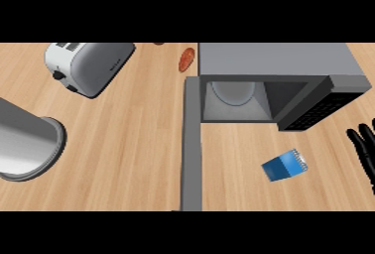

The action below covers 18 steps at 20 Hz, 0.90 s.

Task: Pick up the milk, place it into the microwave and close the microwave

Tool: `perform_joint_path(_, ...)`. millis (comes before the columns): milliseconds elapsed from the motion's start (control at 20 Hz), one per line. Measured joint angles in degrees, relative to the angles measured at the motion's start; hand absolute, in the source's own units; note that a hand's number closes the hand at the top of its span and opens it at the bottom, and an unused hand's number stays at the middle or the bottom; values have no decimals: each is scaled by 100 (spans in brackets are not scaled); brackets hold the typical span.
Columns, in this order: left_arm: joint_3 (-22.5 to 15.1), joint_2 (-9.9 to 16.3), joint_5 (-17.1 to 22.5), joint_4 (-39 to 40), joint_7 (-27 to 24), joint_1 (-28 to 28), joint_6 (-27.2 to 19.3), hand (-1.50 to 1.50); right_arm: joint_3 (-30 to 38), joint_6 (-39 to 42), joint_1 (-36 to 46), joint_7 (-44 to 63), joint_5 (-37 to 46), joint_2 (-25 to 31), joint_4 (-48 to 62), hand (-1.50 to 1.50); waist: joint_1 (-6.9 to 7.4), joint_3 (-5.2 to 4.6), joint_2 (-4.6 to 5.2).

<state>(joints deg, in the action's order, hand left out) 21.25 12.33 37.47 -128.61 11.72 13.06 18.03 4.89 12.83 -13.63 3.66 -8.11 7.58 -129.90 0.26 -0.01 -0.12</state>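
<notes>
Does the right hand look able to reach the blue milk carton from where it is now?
Probably yes. The right hand shows open at the view's right edge, and only bare counter lies between it and the milk carton. The microwave stands farther back.

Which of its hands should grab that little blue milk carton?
The right hand. It shows open at the right edge, close to the milk carton. No left hand is in view.

Bright even light, soft shadows, no glare
</notes>
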Motion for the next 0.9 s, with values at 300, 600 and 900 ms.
perform_joint_path(300, 534, 2, 545, -105, 15, 470, 459, -150, 158, -6, 76, -392, 319, -104, 792, -150, 16, 1, 3)
perform_joint_path(600, 907, -91, 934, -306, 50, 890, 788, -150, 242, -169, -57, -1258, 930, -287, 1875, -150, 34, 3, 4)
perform_joint_path(900, 1190, -175, 1208, -319, 126, 1093, 1032, -150, 508, -191, 108, -2068, 1193, -193, 3166, -150, 28, 4, 6)
